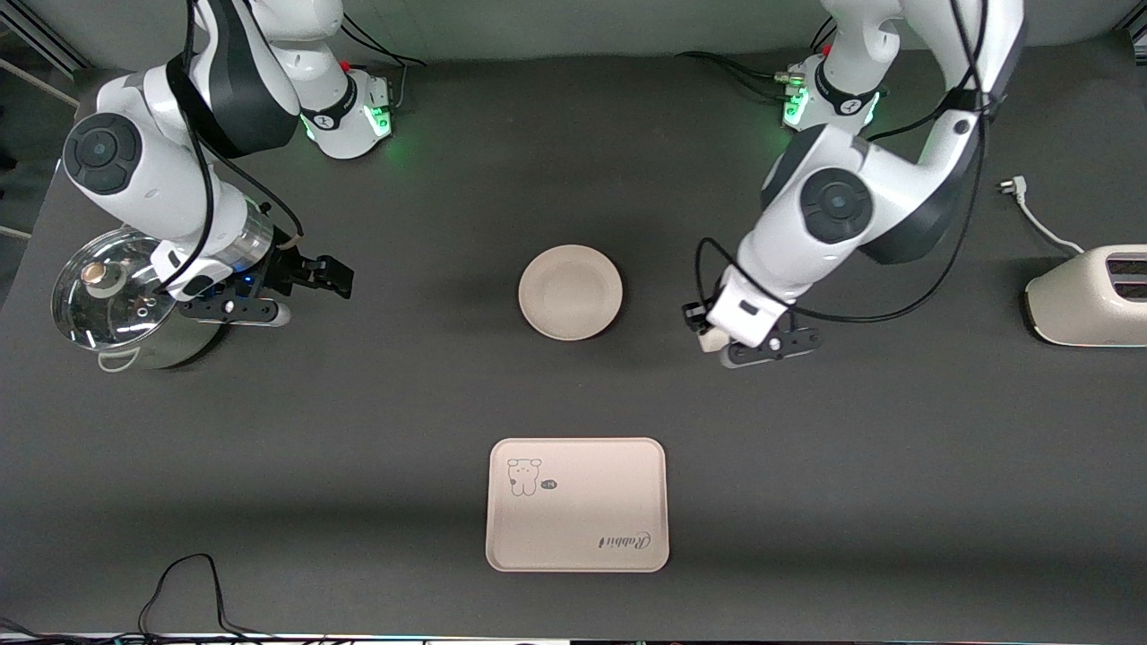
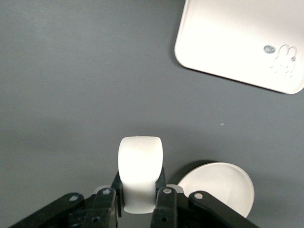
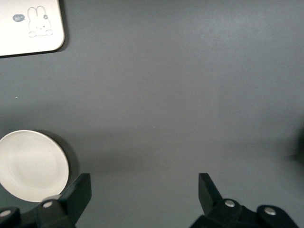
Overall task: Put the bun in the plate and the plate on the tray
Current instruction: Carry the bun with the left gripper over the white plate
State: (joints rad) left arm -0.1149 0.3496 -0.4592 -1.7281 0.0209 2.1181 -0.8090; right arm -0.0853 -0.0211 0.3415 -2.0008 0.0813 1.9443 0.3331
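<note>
My left gripper (image 1: 704, 333) is shut on the small white bun (image 1: 712, 341) and holds it over the bare table beside the round cream plate (image 1: 570, 292), toward the left arm's end. In the left wrist view the bun (image 2: 140, 168) stands between the fingers, with the plate (image 2: 219, 189) and the tray (image 2: 237, 42) in sight. The rectangular tray (image 1: 578, 504) with the animal drawing lies nearer to the front camera than the plate. My right gripper (image 1: 328, 276) is open and empty, over the table between a pot and the plate. The right wrist view shows the plate (image 3: 29, 164) and a tray corner (image 3: 28, 28).
A steel pot with a glass lid (image 1: 115, 300) stands at the right arm's end, under that arm's wrist. A cream toaster (image 1: 1091, 296) with its white cord and plug (image 1: 1030, 210) stands at the left arm's end. A black cable (image 1: 184, 587) lies at the table's near edge.
</note>
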